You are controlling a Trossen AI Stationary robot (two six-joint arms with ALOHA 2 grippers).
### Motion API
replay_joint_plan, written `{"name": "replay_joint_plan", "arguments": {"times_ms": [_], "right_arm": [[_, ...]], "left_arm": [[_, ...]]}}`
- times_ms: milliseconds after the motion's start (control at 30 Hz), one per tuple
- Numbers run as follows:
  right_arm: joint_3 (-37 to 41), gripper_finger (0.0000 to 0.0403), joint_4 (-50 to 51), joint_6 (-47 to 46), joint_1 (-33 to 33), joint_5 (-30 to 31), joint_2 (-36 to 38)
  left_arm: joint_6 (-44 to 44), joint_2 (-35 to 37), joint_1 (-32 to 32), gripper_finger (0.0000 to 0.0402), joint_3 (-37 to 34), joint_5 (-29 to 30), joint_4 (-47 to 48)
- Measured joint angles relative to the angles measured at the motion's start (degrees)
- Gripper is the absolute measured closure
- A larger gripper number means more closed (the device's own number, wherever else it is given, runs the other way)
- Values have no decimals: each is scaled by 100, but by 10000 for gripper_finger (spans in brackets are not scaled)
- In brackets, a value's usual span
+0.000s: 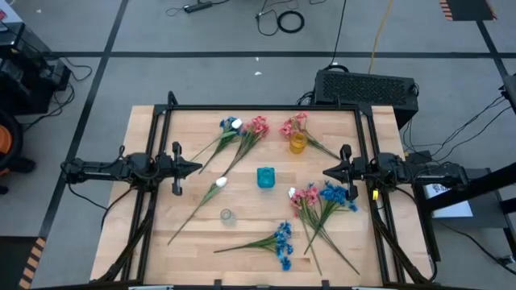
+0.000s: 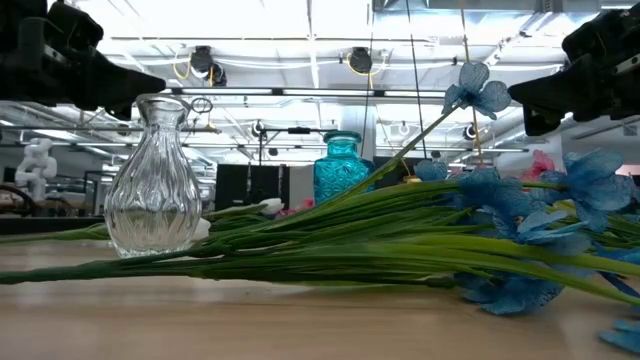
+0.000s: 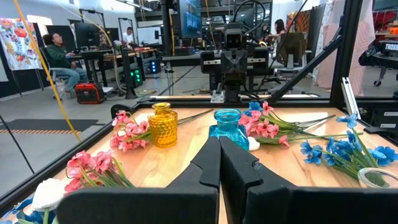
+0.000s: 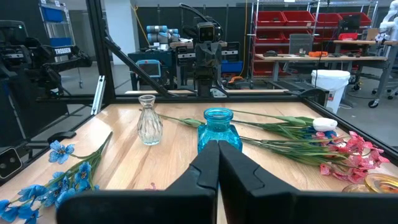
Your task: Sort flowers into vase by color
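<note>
Fingers (image 3: 214, 171) of left gripper (image 1: 196, 167) pressed together, empty, at left-centre of high view above table (image 1: 145, 217). Fingers (image 4: 214, 168) of right gripper (image 1: 329, 171) likewise closed on nothing, right of centre, facing the left. Between them, blue vase (image 1: 266, 177) mid-frame. Yellow vase (image 1: 297, 143) above it to the right, clear vase (image 1: 226, 215) below left. Flowers (image 1: 242, 133) all flat on the wood: pink, blue and white sprays upper centre, white bud (image 1: 220, 183) left of blue vase, pink-and-blue bunch (image 1: 318, 200) lower right, blue spray (image 1: 280, 242) bottom centre.
</note>
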State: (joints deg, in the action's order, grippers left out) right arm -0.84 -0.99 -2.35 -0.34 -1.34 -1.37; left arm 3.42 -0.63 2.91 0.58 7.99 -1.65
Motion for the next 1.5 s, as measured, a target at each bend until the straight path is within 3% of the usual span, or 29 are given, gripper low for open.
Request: {"name": "replay_joint_plan", "arguments": {"times_ms": [1000,1167,1500], "right_arm": [[0,403,-2,0,1,2,0],[-2,403,-2,0,0,0,0],[0,403,-2,0,2,2,2]], "left_arm": [[4,-1,-1,400,2,0,0],[484,1,0,400,2,18,0],[446,0,1,400,2,55,-1]]}}
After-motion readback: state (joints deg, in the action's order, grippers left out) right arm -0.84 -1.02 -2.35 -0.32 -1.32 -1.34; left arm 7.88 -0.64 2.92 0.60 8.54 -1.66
